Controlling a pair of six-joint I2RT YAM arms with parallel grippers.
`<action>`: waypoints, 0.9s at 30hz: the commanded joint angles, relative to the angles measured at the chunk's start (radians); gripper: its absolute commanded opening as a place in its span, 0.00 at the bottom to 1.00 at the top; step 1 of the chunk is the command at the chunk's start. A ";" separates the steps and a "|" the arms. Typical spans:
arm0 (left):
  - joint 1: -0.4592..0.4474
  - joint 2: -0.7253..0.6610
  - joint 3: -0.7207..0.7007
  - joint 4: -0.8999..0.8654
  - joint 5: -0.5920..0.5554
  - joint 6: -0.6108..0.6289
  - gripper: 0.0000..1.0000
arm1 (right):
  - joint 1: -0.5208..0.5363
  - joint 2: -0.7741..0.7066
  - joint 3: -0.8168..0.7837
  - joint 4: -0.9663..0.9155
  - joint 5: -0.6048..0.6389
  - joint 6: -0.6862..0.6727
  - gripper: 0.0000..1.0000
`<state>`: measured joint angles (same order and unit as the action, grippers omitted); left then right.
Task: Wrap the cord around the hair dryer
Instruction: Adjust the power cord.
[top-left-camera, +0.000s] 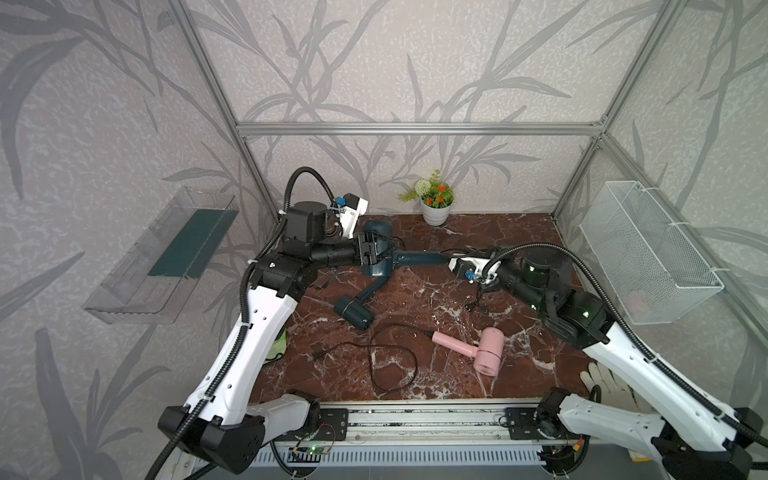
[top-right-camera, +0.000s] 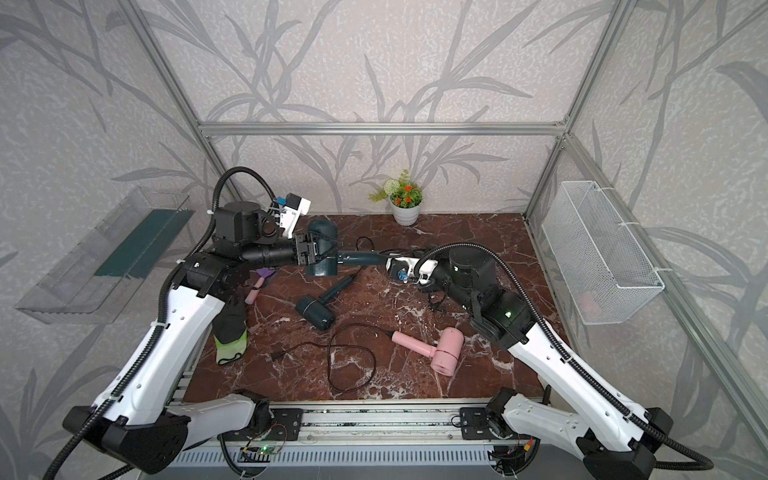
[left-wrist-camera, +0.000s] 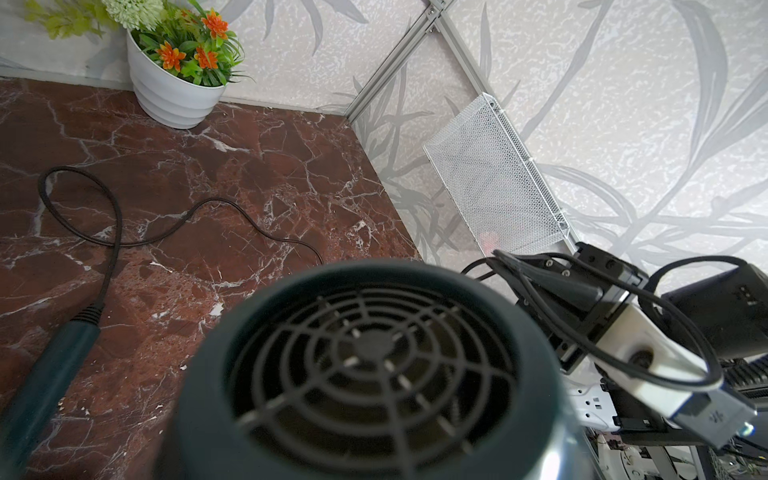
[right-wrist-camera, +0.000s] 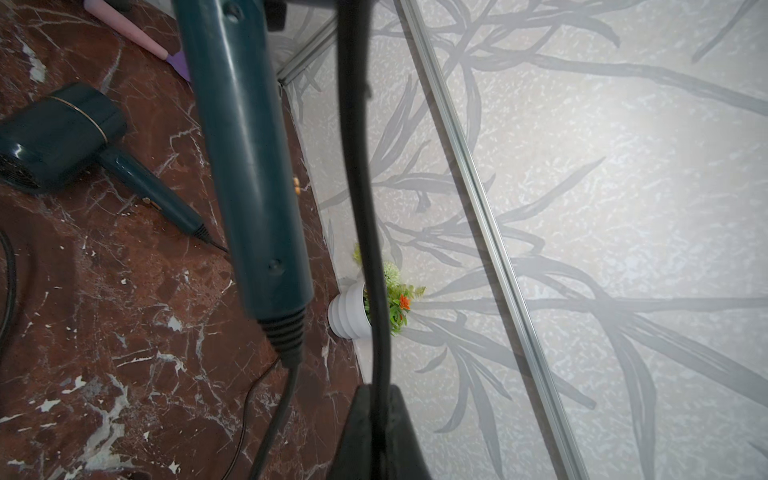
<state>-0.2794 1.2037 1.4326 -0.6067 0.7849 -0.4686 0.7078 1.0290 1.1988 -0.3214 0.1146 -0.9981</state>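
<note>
- Walls (top-left-camera: 415, 62): pale grey wallpaper with a darker grey leaf pattern, on three sides.
- Frame (top-left-camera: 415, 129): aluminium profiles along the wall edges and corners.
- Tabletop (top-left-camera: 519, 245): red-brown marble pattern with white veins.
- Left wall: clear plastic shelf (top-left-camera: 137, 282).
- Right wall: white wire-mesh basket (top-left-camera: 648, 257).
- Rear edge: white flower pot (top-left-camera: 435, 212), orange blooms.

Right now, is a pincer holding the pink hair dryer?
No, the pink hair dryer lies flat on the marble table, with nothing gripping it.
</note>
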 joint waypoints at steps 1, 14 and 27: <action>0.038 -0.032 -0.051 0.062 -0.097 -0.051 0.00 | -0.012 -0.010 0.051 -0.093 -0.036 0.010 0.00; -0.016 0.096 -0.134 0.647 -0.057 -0.455 0.00 | 0.190 0.244 0.006 -0.104 -0.419 0.306 0.00; -0.003 0.077 0.044 0.553 -0.082 -0.402 0.00 | 0.025 -0.045 -0.438 0.315 -0.436 0.560 0.79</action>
<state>-0.2859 1.3087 1.4322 -0.1112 0.6857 -0.8536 0.7628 1.0538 0.8062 -0.1699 -0.2802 -0.5591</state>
